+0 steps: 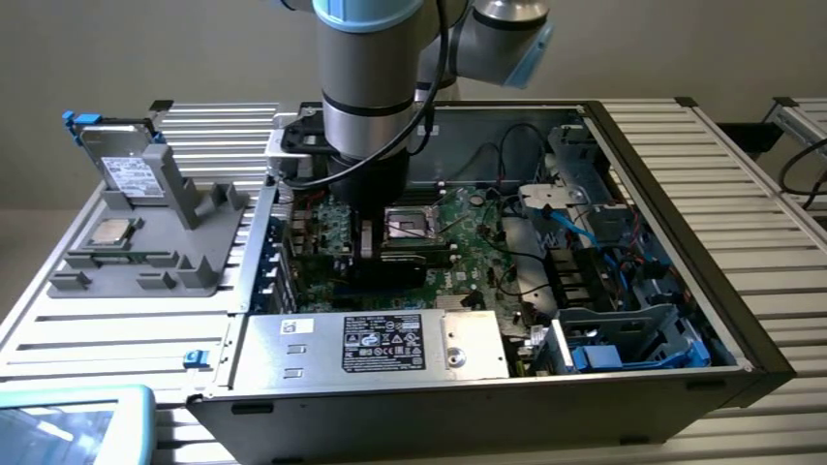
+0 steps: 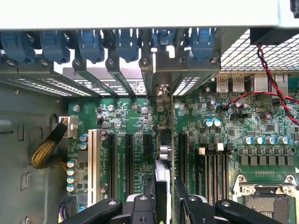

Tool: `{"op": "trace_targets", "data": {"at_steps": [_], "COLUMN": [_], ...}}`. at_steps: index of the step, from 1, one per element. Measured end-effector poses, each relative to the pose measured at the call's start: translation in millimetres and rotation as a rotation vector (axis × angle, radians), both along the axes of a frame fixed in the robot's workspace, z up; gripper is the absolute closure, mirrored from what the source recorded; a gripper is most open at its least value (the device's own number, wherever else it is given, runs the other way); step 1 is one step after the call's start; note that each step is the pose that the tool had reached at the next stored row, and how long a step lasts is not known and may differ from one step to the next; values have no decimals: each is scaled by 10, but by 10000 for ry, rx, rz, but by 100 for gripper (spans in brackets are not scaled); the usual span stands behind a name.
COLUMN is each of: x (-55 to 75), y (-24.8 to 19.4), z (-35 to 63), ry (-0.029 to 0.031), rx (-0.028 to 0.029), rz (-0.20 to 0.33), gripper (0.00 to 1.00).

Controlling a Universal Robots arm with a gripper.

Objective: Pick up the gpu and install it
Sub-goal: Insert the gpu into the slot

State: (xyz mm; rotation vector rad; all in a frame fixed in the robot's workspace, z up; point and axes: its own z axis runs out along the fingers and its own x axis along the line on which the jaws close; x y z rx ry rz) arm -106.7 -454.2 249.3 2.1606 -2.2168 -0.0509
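**Desk:** Where's the gpu right now?

**Operator:** In my gripper (image 2: 164, 206). Through the wrist view I see the gpu (image 2: 164, 161) edge-on, pinched between the two black fingers (image 2: 140, 205). It stands upright over the motherboard (image 2: 224, 135) among the black expansion slots (image 2: 113, 161). In the exterior view the arm (image 1: 366, 87) reaches straight down into the open computer case (image 1: 672, 194) at the centre of the frame, just to the exterior view's left of the CPU socket (image 1: 411, 225).

**Desk:** So pickup is done?

**Operator:** I'd judge so. The grey fixture (image 1: 174, 247) at the exterior view's left carries the hard drive (image 1: 127, 170) and the CPU chip (image 1: 110, 231), while the card is in the case with me. I'm in the install step. The card runs along the line of the slots, with its silver end bracket (image 2: 161, 91) pointing at the rear openings under the blue clips (image 2: 122, 44).

**Desk:** Is it seated?

**Operator:** I can't tell. The card's own body hides the slot beneath it, so I can't see whether edge connector and slot are touching.

**Desk:** What does the next move ask of you?

**Operator:** As I read it, a straight, square push: the card edge parallel to its slot and the bracket entering its own rear opening, not catching a neighbouring cover. The grip has to be firm enough that the card doesn't tilt. The capacitors (image 2: 212, 122) on the board nearby leave little room for drift.
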Motion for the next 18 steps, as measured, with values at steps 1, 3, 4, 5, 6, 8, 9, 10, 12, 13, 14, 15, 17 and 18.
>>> {"op": "trace_targets", "data": {"at_steps": [1,3,4,5,6,8,9,10,12,13,14,15,17,18], "x": [0,0,-1,-2,-3,-7,-7,-7,-7,-8,-9,-11,-15,-17], "y": [0,0,0,0,1,3,4,3,2,3,3,2,2,2], "z": [0,0,0,0,6,37,52,60,60,60,60,59,50,45], "ry": [0,0,0,-1,-3,-4,-4,-1,-1,-1,-1,-1,-1,0], "rx": [-1,0,1,1,4,12,-1,-13,-17,-18,-19,-21,-22,-24], "rz": [0,0,0,0,0,-2,-1,2,6,6,5,5,5,6], "gripper": [73,73,73,73,73,73,73,73,73,73,73,73,73,73]}}
